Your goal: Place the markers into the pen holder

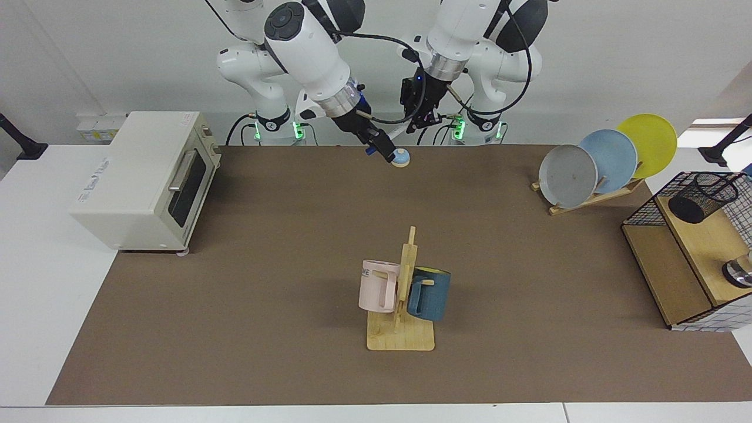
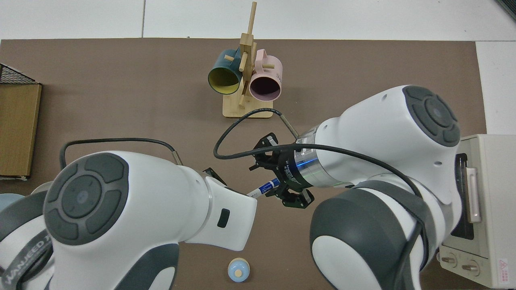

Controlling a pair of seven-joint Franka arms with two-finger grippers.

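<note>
As far as I could make out from above, the white end of the marker (image 2: 263,189) ran under the left arm's wrist; the state of the left gripper I could not tell. In the facing view the right one hung just beside a small blue bell (image 1: 400,157). The right gripper hovered near, at about the same height. The pen holder (image 1: 702,200) sat well apart on a wooden shelf (image 1: 705,247).
</note>
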